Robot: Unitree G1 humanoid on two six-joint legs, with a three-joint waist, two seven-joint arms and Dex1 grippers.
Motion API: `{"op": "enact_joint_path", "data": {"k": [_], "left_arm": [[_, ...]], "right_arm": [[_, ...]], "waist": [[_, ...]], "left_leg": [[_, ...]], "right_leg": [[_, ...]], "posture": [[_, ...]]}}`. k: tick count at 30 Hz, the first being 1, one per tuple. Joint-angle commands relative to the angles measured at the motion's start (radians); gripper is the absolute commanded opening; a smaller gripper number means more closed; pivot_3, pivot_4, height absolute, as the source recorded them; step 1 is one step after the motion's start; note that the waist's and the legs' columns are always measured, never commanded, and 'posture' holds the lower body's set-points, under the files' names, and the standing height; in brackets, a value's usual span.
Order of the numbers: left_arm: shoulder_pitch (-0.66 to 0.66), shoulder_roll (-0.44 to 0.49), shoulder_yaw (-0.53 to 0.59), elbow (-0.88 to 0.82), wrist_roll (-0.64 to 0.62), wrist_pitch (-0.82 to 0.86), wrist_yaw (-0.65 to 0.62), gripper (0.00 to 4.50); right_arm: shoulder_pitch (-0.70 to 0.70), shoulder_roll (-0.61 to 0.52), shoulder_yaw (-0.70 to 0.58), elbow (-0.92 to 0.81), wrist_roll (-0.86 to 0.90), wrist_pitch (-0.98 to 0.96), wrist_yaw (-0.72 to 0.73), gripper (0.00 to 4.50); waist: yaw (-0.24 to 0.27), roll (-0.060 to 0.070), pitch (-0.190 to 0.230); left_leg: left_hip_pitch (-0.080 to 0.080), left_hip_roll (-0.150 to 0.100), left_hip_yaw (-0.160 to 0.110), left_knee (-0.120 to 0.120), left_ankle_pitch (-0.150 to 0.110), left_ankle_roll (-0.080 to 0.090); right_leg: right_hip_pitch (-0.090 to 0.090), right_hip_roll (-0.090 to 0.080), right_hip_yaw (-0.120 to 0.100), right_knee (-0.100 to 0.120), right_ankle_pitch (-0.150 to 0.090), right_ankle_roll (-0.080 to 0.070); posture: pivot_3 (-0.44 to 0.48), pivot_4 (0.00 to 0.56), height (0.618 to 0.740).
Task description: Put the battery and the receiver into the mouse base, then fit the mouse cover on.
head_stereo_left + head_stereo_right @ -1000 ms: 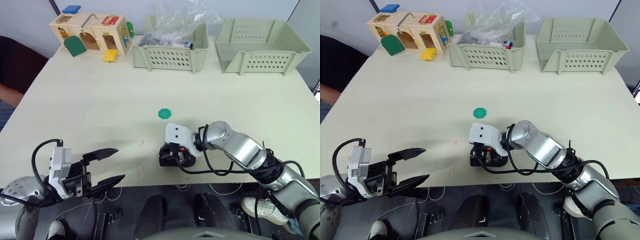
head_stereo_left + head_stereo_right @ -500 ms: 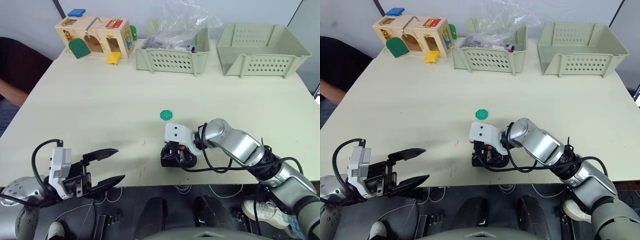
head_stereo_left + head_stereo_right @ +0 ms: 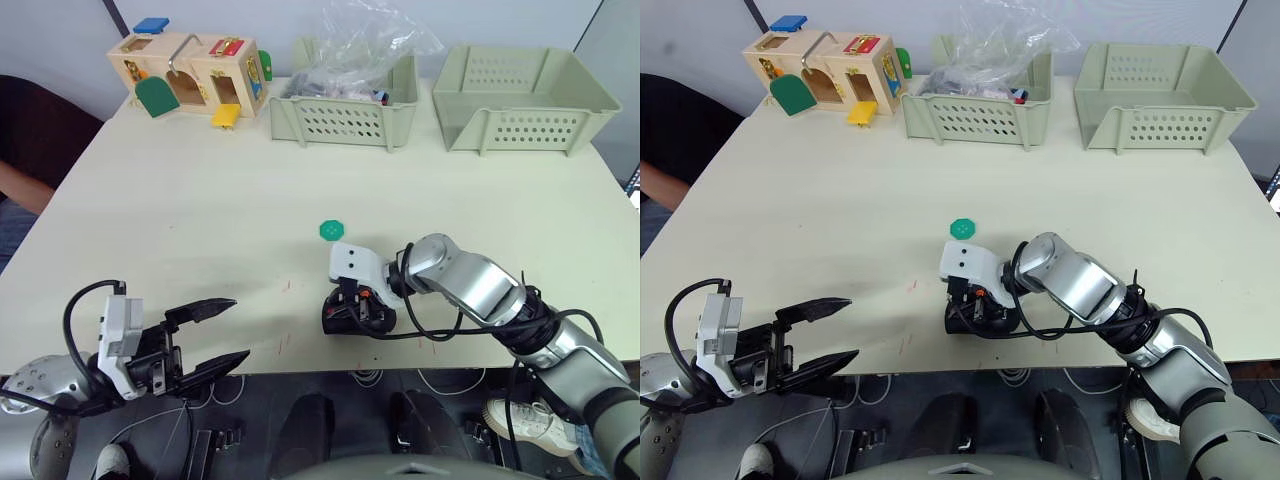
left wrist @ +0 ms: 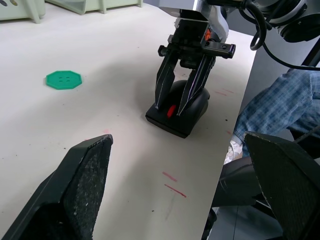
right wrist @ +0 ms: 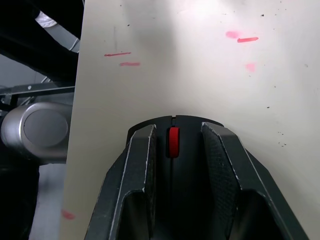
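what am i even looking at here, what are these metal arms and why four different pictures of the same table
It is one moment seen by four cameras on a two-armed humanoid robot. Two pictures come from a pair of cameras on its head, looking down over a pale table. The other two come from a camera on each wrist, looking along that arm's claw.

The right claw is lowered over a black computer mouse with a red scroll wheel near the table's front edge, its two fingers straddling the wheel on top of the mouse. I cannot tell whether it is pressing or gripping. The left claw waits open at the front edge, holding nothing.

Also on the table: a green disc, a wooden latch box, and two pale green baskets, one with a plastic bag, one empty.
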State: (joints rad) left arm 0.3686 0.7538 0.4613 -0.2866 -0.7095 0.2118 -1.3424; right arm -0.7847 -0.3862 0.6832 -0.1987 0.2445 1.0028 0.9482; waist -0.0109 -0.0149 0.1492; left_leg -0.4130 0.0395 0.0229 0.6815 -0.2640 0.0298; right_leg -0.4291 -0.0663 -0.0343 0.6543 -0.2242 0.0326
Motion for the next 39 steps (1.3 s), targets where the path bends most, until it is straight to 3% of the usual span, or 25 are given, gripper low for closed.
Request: {"op": "enact_joint_path", "data": {"k": [1,9,14,20,25,33,39], "left_arm": [[0.005,0.0,0.008,-0.026,-0.006,-0.006,0.005,4.5],[0.017,-0.004,0.009,-0.031,-0.004,-0.013,0.009,4.5],[0.012,-0.005,0.006,-0.028,-0.007,-0.013,0.008,4.5],[0.001,0.001,0.008,-0.02,-0.011,-0.007,0.002,4.5],[-0.017,0.011,0.006,-0.011,-0.014,0.001,-0.005,4.5],[-0.059,0.011,-0.016,-0.002,-0.01,0.018,-0.004,4.5],[-0.07,0.017,-0.016,0.004,-0.013,0.023,-0.015,4.5]], "right_arm": [[0.007,-0.004,0.02,0.051,-0.008,0.047,-0.007,1.46],[0.051,-0.033,0.033,0.023,-0.027,-0.053,0.007,1.46],[0.11,0.023,-0.18,-0.065,0.06,-0.24,0.0,1.46],[0.202,-0.015,-0.378,-0.249,0.24,-0.188,0.015,1.46],[0.454,-0.081,-0.505,-0.29,0.256,-0.394,0.048,1.46],[0.668,0.012,-0.506,-0.175,0.22,-0.637,0.01,1.46],[0.697,0.075,-0.447,-0.052,0.14,-0.787,0.003,1.46]], "waist": [[0.0,0.0,0.0],[0.001,0.0,0.0],[-0.001,0.0,0.003],[0.0,0.001,0.005],[0.008,0.0,0.006],[-0.001,-0.001,0.006],[-0.001,-0.001,0.007]], "left_leg": [[0.0,0.0,0.0,0.0,0.0,0.0],[0.0,0.0,0.0,0.0,0.0,0.0],[-0.001,0.0,0.0,0.0,0.0,0.0],[-0.002,0.001,-0.001,-0.001,0.0,0.0],[-0.002,0.0,-0.001,-0.002,0.0,0.0],[0.0,0.002,0.0,-0.004,0.0,0.0],[0.0,0.002,0.002,-0.004,0.0,0.0]], "right_leg": [[0.0,0.0,0.0,0.0,0.0,0.0],[0.0,0.0,0.0,-0.001,0.0,0.0],[0.0,0.0,-0.001,-0.001,0.0,0.0],[-0.001,0.001,-0.001,-0.001,0.0,0.0],[0.0,0.001,-0.001,-0.003,0.0,0.0],[-0.001,0.003,0.001,-0.002,0.0,0.0],[-0.001,0.003,0.002,-0.002,-0.001,0.0]], "posture": [[0.0,0.15,0.74],[0.0,0.15,0.74],[0.0,0.15,0.74],[0.0,0.15,0.74],[0.0,0.15,0.74],[0.0,0.15,0.74],[0.0,0.15,0.74]]}}
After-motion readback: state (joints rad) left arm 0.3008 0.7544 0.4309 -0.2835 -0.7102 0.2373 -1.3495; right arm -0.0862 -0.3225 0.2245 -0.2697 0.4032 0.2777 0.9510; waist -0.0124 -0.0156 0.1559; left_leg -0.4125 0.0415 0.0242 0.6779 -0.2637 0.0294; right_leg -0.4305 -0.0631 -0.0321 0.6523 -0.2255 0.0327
